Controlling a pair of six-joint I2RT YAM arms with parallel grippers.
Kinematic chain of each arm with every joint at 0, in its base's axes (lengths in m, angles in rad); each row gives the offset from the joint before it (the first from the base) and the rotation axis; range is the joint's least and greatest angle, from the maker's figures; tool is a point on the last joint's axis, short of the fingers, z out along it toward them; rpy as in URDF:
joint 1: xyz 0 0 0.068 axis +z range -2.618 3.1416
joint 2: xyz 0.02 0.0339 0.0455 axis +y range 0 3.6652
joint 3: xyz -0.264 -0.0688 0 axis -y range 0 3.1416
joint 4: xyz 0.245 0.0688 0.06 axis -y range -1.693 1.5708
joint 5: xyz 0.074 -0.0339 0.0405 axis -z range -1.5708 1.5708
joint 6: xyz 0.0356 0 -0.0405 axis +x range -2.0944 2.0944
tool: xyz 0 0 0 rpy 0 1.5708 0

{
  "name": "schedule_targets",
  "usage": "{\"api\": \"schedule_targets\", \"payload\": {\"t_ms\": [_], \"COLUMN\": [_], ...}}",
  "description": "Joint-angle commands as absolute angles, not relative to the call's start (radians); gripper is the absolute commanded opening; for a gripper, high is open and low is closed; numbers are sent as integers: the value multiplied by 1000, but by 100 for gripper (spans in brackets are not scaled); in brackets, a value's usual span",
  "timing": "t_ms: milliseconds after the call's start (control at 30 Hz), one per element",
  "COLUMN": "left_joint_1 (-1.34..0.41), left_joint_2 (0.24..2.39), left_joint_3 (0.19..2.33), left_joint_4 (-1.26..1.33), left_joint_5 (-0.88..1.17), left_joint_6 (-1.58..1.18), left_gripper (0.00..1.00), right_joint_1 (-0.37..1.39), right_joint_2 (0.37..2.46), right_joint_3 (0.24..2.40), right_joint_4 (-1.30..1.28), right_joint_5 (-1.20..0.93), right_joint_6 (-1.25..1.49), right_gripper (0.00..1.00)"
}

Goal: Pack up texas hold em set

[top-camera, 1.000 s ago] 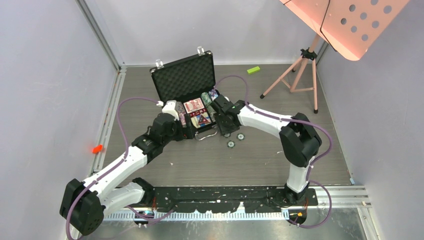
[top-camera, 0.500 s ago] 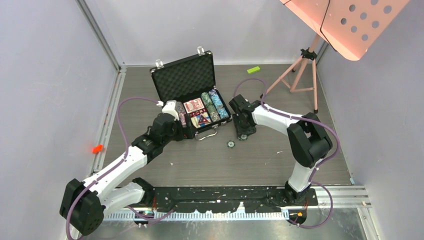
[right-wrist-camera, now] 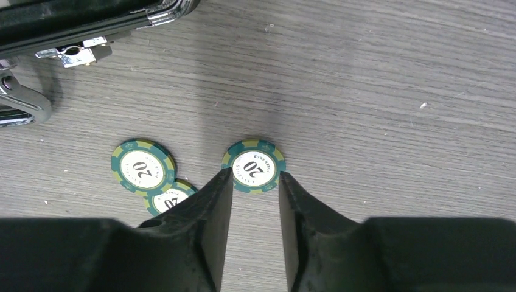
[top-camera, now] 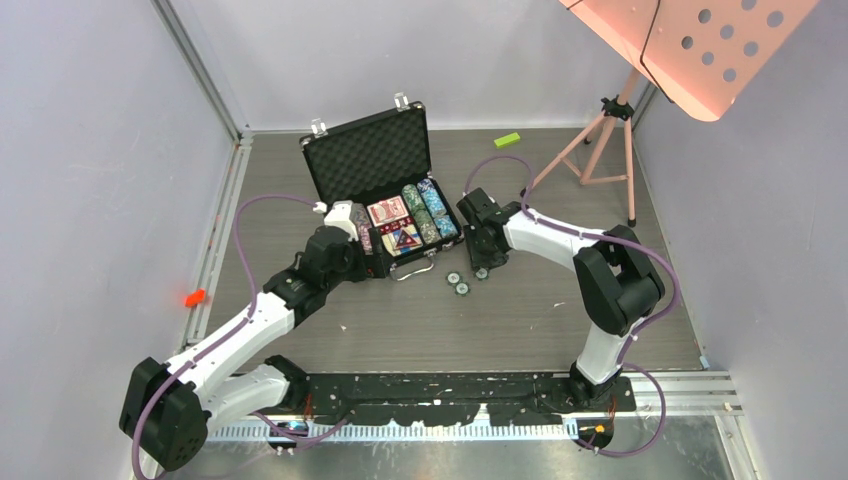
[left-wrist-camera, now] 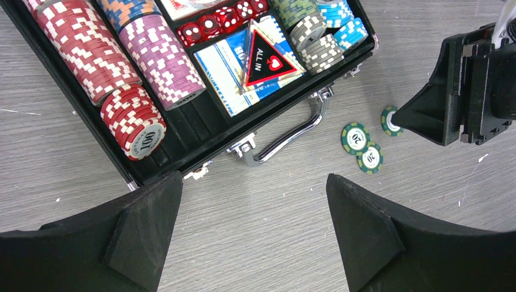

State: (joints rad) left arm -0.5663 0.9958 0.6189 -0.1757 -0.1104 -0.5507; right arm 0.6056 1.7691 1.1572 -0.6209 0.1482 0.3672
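1. Top external view is giving you the whole table [top-camera: 400,330]. One black briefcase [top-camera: 368,158] is sitting open toward the far edge, left of the middle, with its lid standing up. Both arms are reaching in at its near side. One green block [top-camera: 507,140] is lying by the far edge and one pink tripod stand [top-camera: 603,140] is standing near the far right corner; neither wrist view is catching those.
2. Left wrist view is showing you what the top view is blurring inside the case: two red chip rows [left-wrist-camera: 79,48], one purple row [left-wrist-camera: 161,58], at least four red dice [left-wrist-camera: 210,25] and one black "ALL IN" triangle [left-wrist-camera: 271,58].
3. Your left gripper [left-wrist-camera: 254,179] is hanging wide open beside the silver handle [left-wrist-camera: 292,134], holding nothing.
4. Three green chips [right-wrist-camera: 143,167] are lying on the table just off the handle side, two touching and one apart.
5. Right wrist view is showing your right gripper [right-wrist-camera: 251,177] narrowed around the lone chip [right-wrist-camera: 254,164], with its fingertips at the rim. You cannot tell whether it is clamping.
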Motion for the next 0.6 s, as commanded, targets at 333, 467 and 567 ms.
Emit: {"api": "schedule_targets", "payload": {"t_ms": [333,467,567], "left_joint_1": [-561,-561,-561], "left_joint_2": [988,987,983], "left_joint_3": [637,636,635], "left_joint_4": [-153,-155,-161], "left_joint_5": [-105,-104,-105], "left_joint_6": [-558,-560,-557], "left_gripper": [92,92,92], "right_joint_1": [597,591,586], "right_joint_2": [1758,1785,1803], "right_joint_3": [1152,1140,1135], "right_joint_4": [-613,-593,-584], "right_joint_5": [170,151,141], "right_joint_6": [380,391,397], "right_gripper": [75,72,68]}}
